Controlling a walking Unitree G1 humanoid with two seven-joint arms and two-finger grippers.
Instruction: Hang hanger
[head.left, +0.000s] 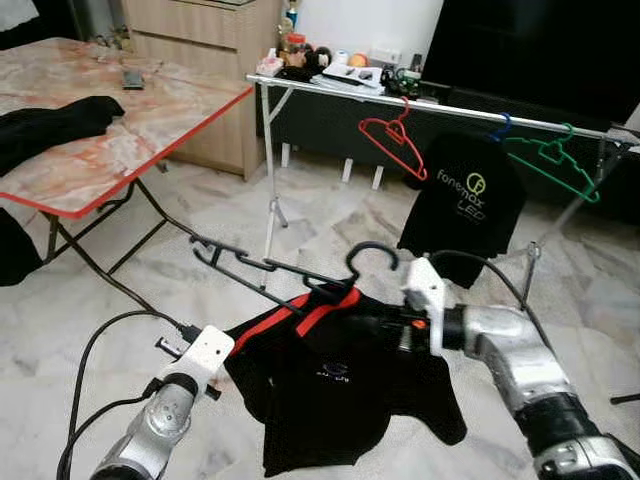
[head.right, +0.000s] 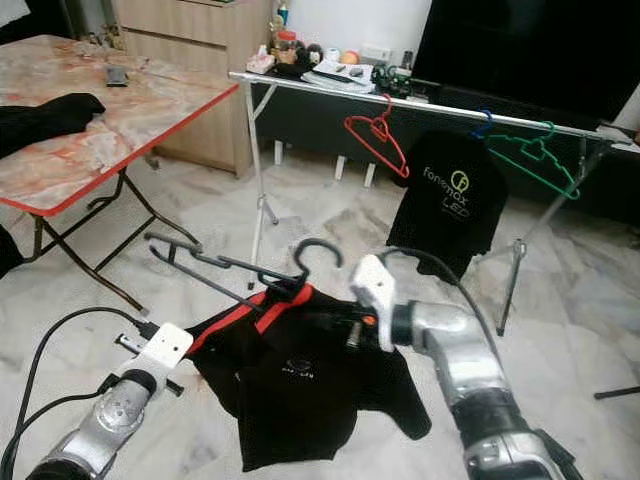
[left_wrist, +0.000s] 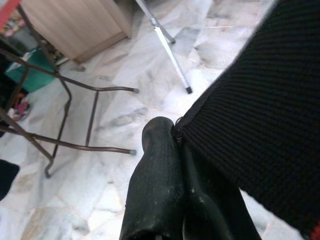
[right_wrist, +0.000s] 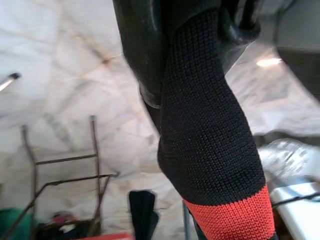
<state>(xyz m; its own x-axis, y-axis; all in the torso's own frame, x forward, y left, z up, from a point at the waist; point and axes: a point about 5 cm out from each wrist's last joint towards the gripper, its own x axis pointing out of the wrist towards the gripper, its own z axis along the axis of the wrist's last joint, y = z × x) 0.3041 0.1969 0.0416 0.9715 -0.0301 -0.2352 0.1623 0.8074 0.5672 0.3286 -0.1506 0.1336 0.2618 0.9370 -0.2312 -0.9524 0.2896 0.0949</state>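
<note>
We are carrying a light, stiff black hanger (head.left: 290, 272) draped with a floppy black shirt (head.left: 330, 385), left pincer (left_wrist: 172, 165) and right pincer (right_wrist: 165, 75) both pinching fabric; holding near the hook beside the right pincer seems steadier.

Even indoor daylight, head views sharp; glare on the marble floor (right_wrist: 270, 62) at 3 o'clock; wrist views soft close-up
</note>
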